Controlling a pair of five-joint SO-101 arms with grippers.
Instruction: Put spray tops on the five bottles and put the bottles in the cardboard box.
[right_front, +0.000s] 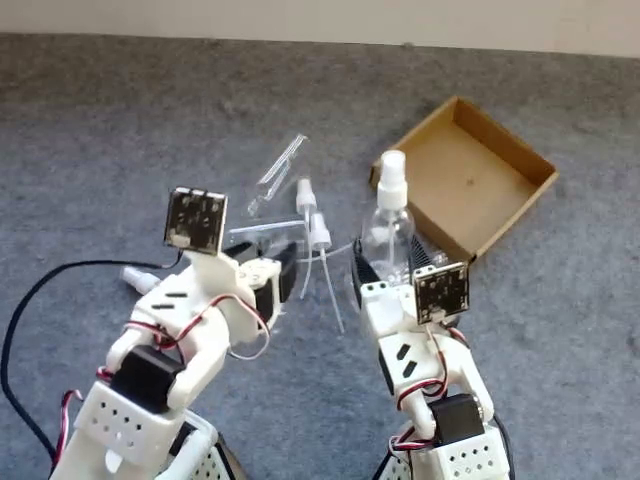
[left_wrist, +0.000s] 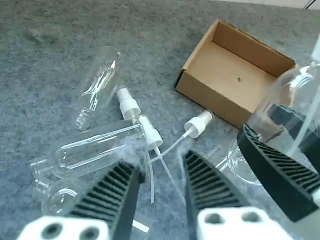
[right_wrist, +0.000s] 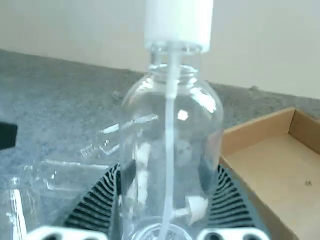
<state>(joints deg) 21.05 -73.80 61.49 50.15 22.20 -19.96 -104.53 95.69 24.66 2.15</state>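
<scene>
A clear bottle (right_front: 388, 232) stands upright with a white spray top (right_front: 392, 168) on it, and my right gripper (right_front: 390, 262) is shut around its lower body. The right wrist view has the bottle (right_wrist: 170, 125) between the ribbed fingers (right_wrist: 95, 205), its cap (right_wrist: 178, 22) above. My left gripper (right_front: 273, 288) hovers open over the loose parts, nothing between its fingers (left_wrist: 115, 192). Below it lie capless bottles (left_wrist: 96, 85) (left_wrist: 90, 149) and loose spray tops (left_wrist: 127, 105) (left_wrist: 199, 122). The cardboard box (right_front: 470, 180) sits open just beyond the held bottle.
Grey carpet covers the table. A third capless bottle (left_wrist: 52, 196) lies by the left gripper's finger. Loose spray tops (right_front: 318, 232) with long tubes lie between the two arms. A black cable (right_front: 30, 300) loops at the left.
</scene>
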